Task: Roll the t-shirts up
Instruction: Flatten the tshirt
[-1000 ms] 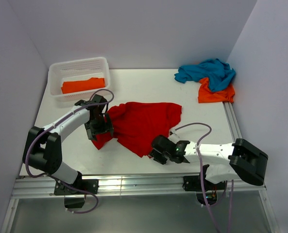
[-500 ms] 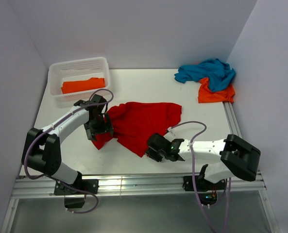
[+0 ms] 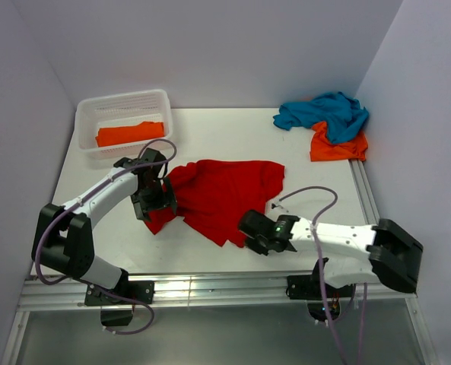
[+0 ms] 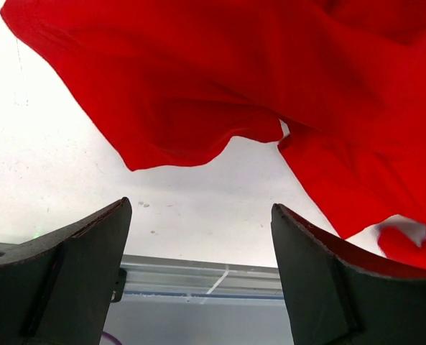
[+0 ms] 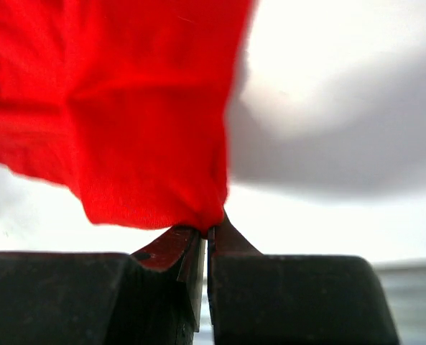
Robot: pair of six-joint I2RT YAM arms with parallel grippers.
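The red t-shirt (image 3: 221, 194) lies crumpled in the middle of the table. My right gripper (image 3: 246, 230) is shut on its near hem, and the pinched cloth shows in the right wrist view (image 5: 155, 136) right above the jaws. My left gripper (image 3: 153, 204) is open and empty over the shirt's left edge; the red cloth (image 4: 270, 86) lies beyond its fingers (image 4: 76, 266). One orange t-shirt (image 3: 130, 133) lies in the basket. The teal t-shirt (image 3: 324, 112) lies on another orange t-shirt (image 3: 339, 146) at the back right.
The white lattice basket (image 3: 96, 114) stands at the back left. The table's metal front rail (image 3: 210, 289) runs along the near edge. Walls close in the left, back and right sides.
My right gripper slid left to the red shirt's near hem, then pulled a little right, now shut on the cloth. The left arm has hardly moved.
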